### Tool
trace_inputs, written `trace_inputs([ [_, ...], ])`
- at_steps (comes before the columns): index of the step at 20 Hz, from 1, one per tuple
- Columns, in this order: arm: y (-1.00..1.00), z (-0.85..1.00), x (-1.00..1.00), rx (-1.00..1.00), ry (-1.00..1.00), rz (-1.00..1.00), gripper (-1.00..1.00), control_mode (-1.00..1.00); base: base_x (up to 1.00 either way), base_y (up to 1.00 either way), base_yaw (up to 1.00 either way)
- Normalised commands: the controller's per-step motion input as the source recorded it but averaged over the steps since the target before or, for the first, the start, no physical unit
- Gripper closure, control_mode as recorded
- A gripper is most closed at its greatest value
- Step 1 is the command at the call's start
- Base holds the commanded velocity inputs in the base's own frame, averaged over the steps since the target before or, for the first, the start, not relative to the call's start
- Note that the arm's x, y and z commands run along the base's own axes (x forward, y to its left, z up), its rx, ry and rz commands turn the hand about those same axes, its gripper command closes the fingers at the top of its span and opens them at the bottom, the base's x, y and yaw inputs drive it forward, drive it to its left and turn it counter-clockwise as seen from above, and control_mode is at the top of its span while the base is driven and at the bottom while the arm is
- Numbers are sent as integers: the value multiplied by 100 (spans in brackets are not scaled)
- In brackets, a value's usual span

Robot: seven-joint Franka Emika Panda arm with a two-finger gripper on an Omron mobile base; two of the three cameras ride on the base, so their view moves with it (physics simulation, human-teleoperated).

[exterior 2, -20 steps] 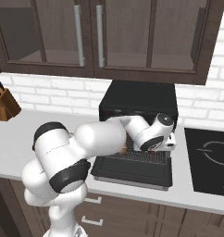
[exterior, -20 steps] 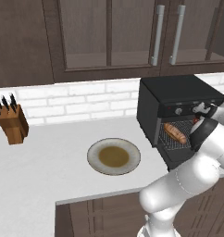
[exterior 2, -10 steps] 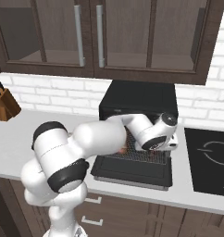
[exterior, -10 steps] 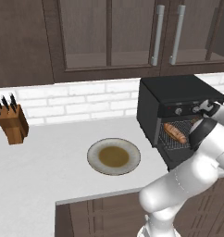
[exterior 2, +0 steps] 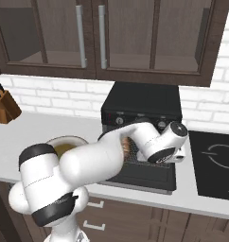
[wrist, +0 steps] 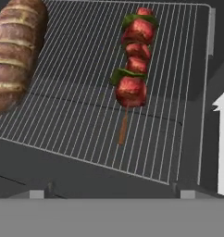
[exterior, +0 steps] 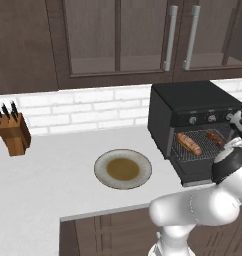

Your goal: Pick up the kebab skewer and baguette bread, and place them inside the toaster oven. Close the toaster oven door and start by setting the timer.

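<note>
Dark cabinets and white brick tile frame a pale kitchen counter [exterior: 53, 170], where the black toaster oven [exterior: 193, 107] stands with its door [exterior 2: 142, 177] dropped flat toward me. Both foods lie on the wire rack [wrist: 86, 102] inside: the baguette [wrist: 14, 51] to one side and the kebab skewer [wrist: 132, 69] beside it, well apart, each with its long axis running front to back into the cavity. The skewer's bare stick end points out toward my hand, its red chunks sitting deeper in.

My gripper [exterior 2: 175, 153] hovers just in front of the rack with the jaws spread wide and nothing between them; the skewer lies free on the wires ahead of them. The plate [exterior: 123, 169] on the counter holds neither item.

By my reading, loading is done and the door comes next. What that move turns on is the door's position: it lies flat below and in front of my hand, hinged at the oven's base, with its far edge toward me, so I would have to draw back clear of the rack, get under that front edge and swing it up. The three silver knobs [exterior: 211, 118] sit in a row above the opening, for the timer afterward.
</note>
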Motion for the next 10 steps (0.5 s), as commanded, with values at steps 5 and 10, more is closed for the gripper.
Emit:
trace_inputs([
  [5,62,-33,-15,-3,13,-18,-100,-100,0,0,0],
  [10,12,-30,0,-6,19,-17,-100,-100,0,0,0],
])
